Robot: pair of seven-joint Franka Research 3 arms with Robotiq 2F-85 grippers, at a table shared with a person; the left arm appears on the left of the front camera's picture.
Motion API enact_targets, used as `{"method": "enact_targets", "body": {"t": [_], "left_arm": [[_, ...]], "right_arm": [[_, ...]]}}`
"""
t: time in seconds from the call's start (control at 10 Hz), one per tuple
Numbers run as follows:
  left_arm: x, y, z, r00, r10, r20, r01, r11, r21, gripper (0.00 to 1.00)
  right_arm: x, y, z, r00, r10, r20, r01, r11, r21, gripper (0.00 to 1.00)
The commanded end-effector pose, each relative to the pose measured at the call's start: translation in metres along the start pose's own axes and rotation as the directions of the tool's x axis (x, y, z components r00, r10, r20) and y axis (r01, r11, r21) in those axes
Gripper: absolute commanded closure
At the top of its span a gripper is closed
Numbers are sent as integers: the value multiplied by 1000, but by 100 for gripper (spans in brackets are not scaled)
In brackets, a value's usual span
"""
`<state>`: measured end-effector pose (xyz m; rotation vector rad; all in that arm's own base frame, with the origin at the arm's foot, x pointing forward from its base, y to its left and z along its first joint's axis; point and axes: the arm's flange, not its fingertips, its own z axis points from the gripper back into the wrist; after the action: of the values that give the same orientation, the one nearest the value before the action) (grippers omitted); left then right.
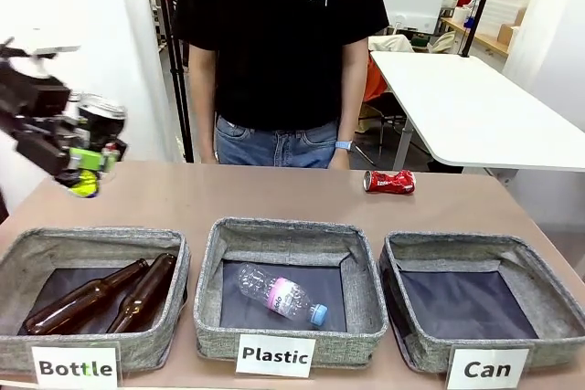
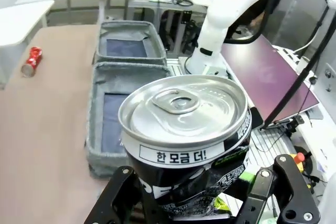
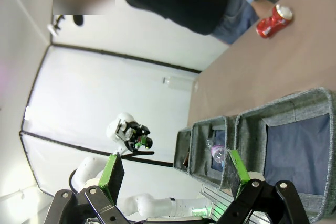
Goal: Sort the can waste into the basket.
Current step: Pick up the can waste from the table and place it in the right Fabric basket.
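My left gripper [image 1: 87,166] hangs above the table's far left corner, shut on a black-and-silver can [image 1: 99,125] with yellow-green marks. Up close in the left wrist view that can [image 2: 184,140] stands between my fingers, silver lid and pull tab facing the camera. A crushed red can [image 1: 389,182] lies on its side at the far edge of the table, right of centre; I also see this red can [image 3: 272,20] in the right wrist view. The "Can" basket [image 1: 539,303] sits empty at the front right. My right gripper [image 3: 173,174] is open, with nothing between its green pads.
The "Bottle" basket [image 1: 27,248] at the front left holds two brown glass bottles [image 1: 105,296]. The "Plastic" basket [image 1: 361,258] in the middle holds a clear plastic bottle [image 1: 281,295]. A person [image 1: 274,52] in a black shirt stands at the far side.
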<state>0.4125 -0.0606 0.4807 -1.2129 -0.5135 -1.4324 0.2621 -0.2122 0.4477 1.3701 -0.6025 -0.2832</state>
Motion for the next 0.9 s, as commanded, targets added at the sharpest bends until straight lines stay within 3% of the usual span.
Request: {"method": "enact_targets", "body": {"t": [0.0,0.7,0.8], "left_arm": [[-13,-11,20,1000,10,13,-11,999,33,100],[-13,-7,24,1000,23,19,-24,999,44,100],[9,-13,-25,1000,-22,20,20,997,76,100]], "right_arm": [[2,0,0,1000,26,15,-26,999,21,0],[2,0,0,1000,26,15,-26,999,21,0],[2,0,0,1000,26,15,-26,999,21,0]]}}
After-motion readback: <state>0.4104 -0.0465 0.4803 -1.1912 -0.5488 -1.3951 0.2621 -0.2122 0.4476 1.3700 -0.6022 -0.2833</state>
